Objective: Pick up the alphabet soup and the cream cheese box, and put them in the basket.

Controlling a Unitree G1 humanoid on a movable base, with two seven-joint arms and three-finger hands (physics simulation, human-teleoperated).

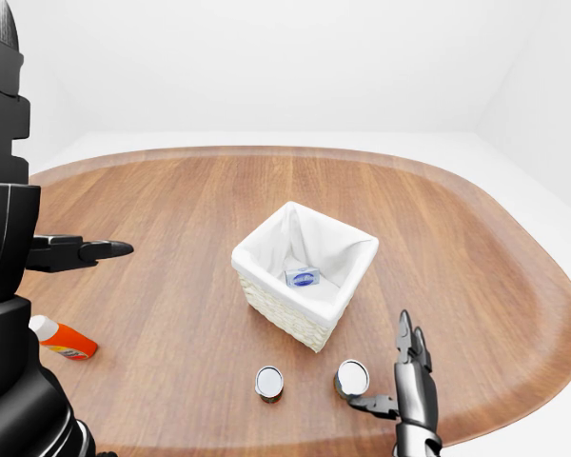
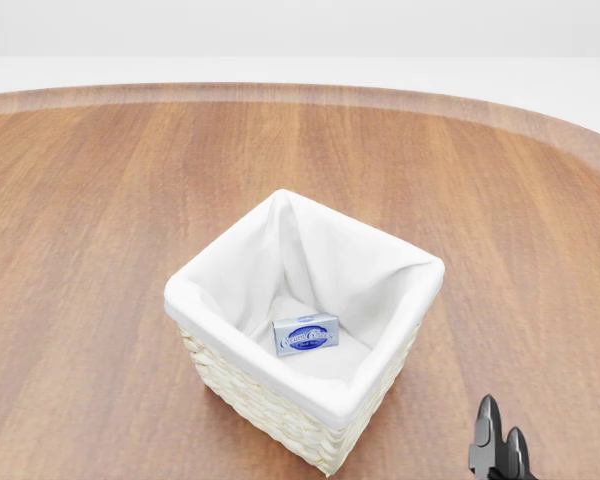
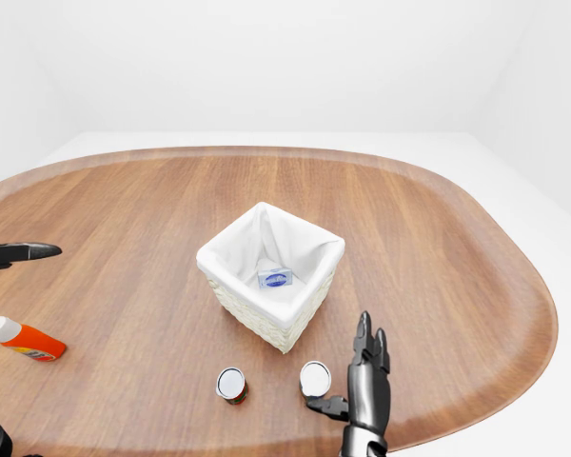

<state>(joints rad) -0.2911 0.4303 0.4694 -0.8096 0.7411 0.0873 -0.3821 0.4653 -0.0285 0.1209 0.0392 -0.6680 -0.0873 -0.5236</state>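
The wicker basket (image 2: pixel 270 408) with a white cloth lining stands mid-table. The blue cream cheese box (image 2: pixel 306 334) lies on its floor. Two small cans with pale lids stand below the basket in the eye views, one on the left (image 3: pixel 231 385) and one on the right (image 3: pixel 315 379); I cannot tell from their labels which is the alphabet soup. My right hand (image 3: pixel 347 369) is open, fingers pointing up, just right of the right can and holding nothing. My left hand (image 1: pixel 100 250) hovers open at the far left, over bare table.
An orange bottle with a white cap (image 1: pixel 65 338) lies on the table at the left. The oval wooden table (image 1: pixel 476 238) ends in a rim close below the cans. My dark body and left arm (image 1: pixel 5 190) fill the left edge of the left-eye view.
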